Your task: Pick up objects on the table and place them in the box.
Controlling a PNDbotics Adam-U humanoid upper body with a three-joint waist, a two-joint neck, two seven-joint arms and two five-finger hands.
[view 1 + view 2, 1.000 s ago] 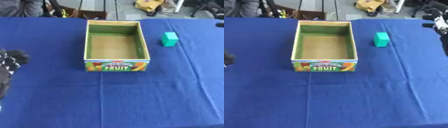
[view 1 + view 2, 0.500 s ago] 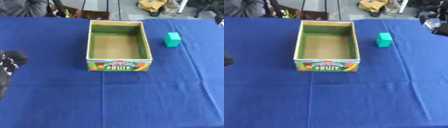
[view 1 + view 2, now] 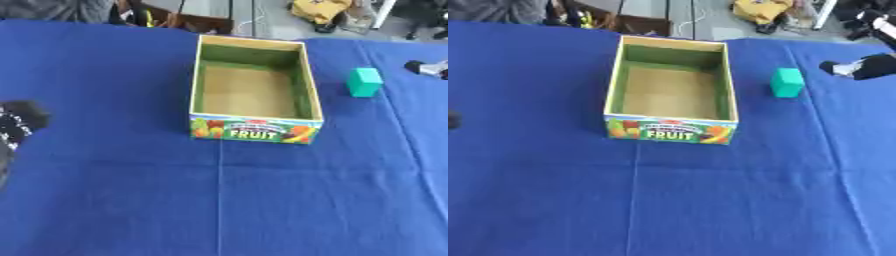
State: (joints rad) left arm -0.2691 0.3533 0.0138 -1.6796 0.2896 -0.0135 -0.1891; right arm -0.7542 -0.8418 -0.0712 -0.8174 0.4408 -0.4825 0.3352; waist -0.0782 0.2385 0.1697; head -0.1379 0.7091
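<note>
A: Reaching in from three o'clock, the right hand (image 3: 857,67) is still in the air to the right of the green block (image 3: 787,82), not touching it. Only the tip of that hand is showing, so I cannot tell whether its fingers are spread or curled.

B: And the block itself?

A: It is standing on the blue tablecloth (image 3: 262,200), just outside the box (image 3: 255,129) at that box's two o'clock, near its right wall. The box is lying empty, open side up, with its FRUIT panel facing six o'clock.

B: So what is making this grasp go well?

A: I am judging that the hand should be coming down over the block from above, fingers on one side and thumb on the other, lifting it well clear of the rim before crossing toward nine o'clock. Dragging it sideways is risking a knock against the cardboard wall.

B: The left hand (image 3: 17,127)?

A: It is idling at the nine o'clock edge, far from everything; its fingers are not readable either.
</note>
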